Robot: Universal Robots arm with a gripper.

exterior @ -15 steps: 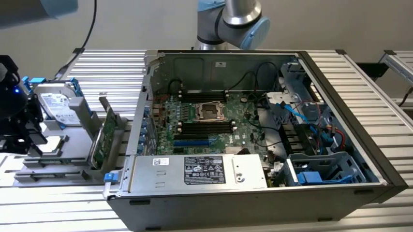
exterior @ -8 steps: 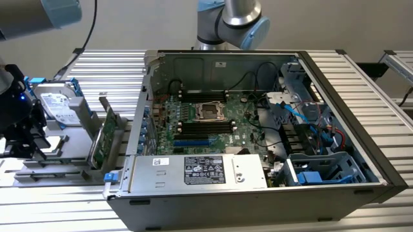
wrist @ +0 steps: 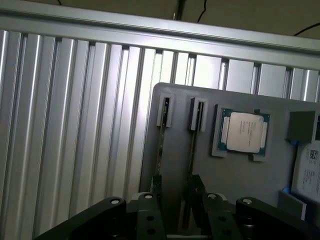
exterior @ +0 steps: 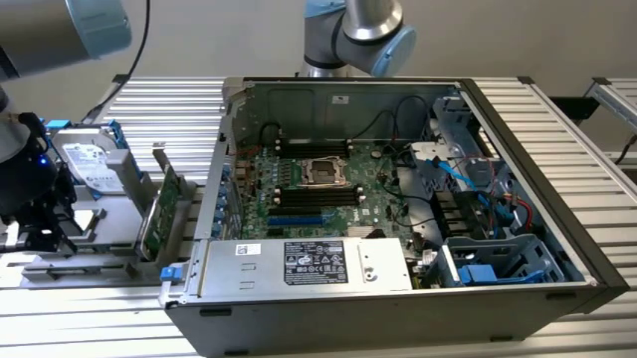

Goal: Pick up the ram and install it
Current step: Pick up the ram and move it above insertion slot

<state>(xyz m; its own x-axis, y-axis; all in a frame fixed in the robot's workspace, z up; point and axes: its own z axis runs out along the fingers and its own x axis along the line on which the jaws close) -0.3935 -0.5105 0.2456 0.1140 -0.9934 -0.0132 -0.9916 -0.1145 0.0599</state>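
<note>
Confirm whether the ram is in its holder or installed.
In the holder: the ram stands on edge in the gray holder, outside the case.

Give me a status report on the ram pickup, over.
Gripper open, nothing held. Thin green ram stick upright in grey plastic tray, ungripped. Second stick close beside it.

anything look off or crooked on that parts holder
Nothing stands out: both ram sticks stand straight in slots of the gray holder, the processor sits flat in its pocket, and the open gripper hovers by them.
</note>
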